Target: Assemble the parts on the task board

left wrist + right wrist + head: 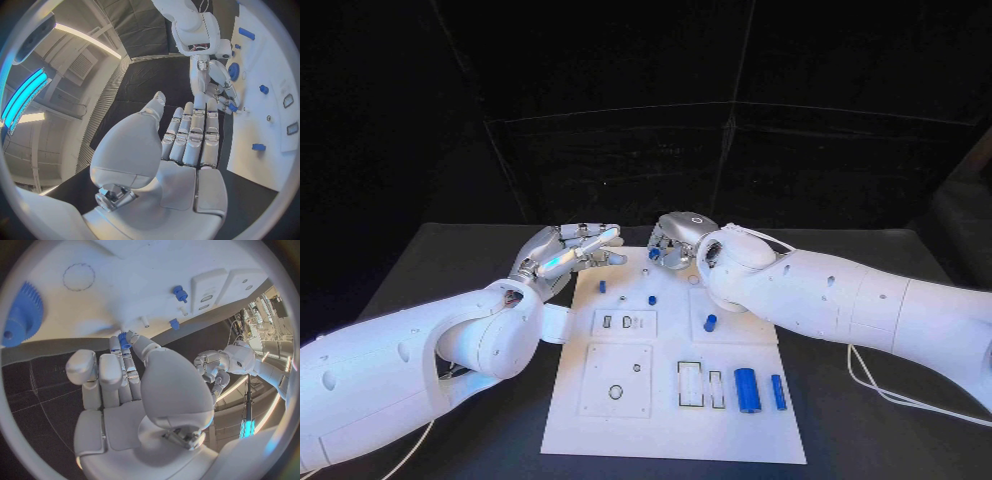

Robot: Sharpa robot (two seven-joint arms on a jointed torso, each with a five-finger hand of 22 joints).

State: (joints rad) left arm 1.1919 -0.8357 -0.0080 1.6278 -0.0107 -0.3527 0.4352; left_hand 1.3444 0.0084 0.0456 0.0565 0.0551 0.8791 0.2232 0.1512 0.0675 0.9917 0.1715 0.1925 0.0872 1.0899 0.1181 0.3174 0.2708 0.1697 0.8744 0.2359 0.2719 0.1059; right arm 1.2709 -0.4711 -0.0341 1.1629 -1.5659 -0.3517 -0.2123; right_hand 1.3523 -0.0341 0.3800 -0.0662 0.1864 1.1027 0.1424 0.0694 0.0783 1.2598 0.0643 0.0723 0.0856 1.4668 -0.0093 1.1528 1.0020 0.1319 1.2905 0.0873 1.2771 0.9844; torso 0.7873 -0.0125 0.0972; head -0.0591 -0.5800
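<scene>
- On the black bench (pixel 877 420), the white task board (pixel 675 420) lies lengthwise, its long axis running from the near edge away toward the two hands at its far end.
- At the board's far left corner, the left hand (pixel 567 252) hovers with its fingers (pixel 190 135) stretched out straight and side by side, nothing in them; the left wrist view shows the flat palm and the bare fingers reaching toward the board's edge.
- Just on the near side of that hand's fingers, a small blue peg (pixel 603 286) stands on the board, and a second small blue part (pixel 652 299) sits near the middle, a little farther right.
- At the far end, right of centre, the right hand (pixel 678 240) bends down over the board; a small blue part (pixel 124 340) is pinched at its fingertips (pixel 131 352), its long axis running along the fingers, pointing at the board.
- Beside that hand, the right wrist view shows a blue gear (pixel 22 315) lying flat on the board.
- Right of the middle, a short blue cylinder (pixel 710 322) rests on the board.
- Near the front right, two blue bars, a thick one (pixel 747 389) and a thin one (pixel 779 392), lie side by side, both long axes parallel to the board's long axis.
</scene>
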